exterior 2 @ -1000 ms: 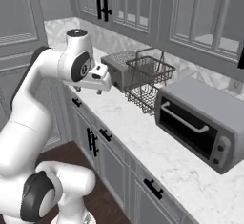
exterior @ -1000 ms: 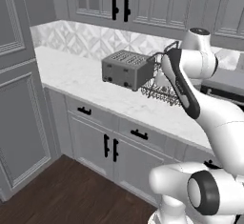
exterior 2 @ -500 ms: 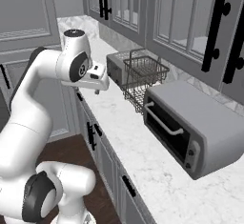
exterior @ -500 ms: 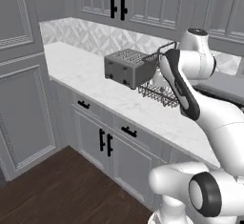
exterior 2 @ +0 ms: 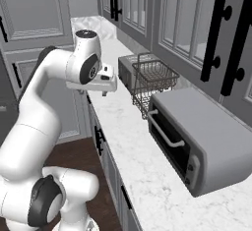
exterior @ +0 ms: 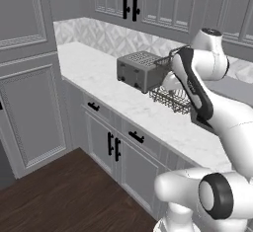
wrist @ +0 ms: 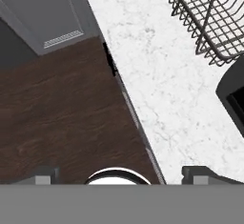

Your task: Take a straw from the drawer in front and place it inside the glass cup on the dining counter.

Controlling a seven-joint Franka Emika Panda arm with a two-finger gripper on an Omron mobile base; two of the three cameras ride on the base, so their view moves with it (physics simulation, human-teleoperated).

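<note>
**Base driving along the counter run; drawer not yet opened**

Both base views have shifted since the earlier frames: the whole scene slides and the counter appliances loom larger, so the base has moved, not the objects. The arm's pose looks unchanged relative to the base.

The white arm's two-finger gripper [exterior 2: 103, 88] hangs over the front edge of the white marble-look counter [exterior: 148, 112], fingers pointing down. In the hand view the two dark fingertips [wrist: 45, 174] stand at the far sides of the picture with floor and counter edge between them: jaws fully apart, holding nothing.

On the counter: a grey slotted toaster [exterior: 138, 70], a dark wire basket [exterior 2: 153, 80] just beside it, then a grey toaster oven [exterior 2: 197, 139]. Below the counter edge runs a row of shallow grey drawers with black bar handles [exterior: 136, 137]; all appear closed. The straw is presumably inside one of them. I cannot tell which drawer is the target.

Risks, as judged from here:
- Choosing the wrong drawer, since several look alike.
- Lowering to a handle while the base is not settled could make the fingers miss or strike the counter edge.
- Gripper sits near the wire basket; a wide swing could knock it.
</note>
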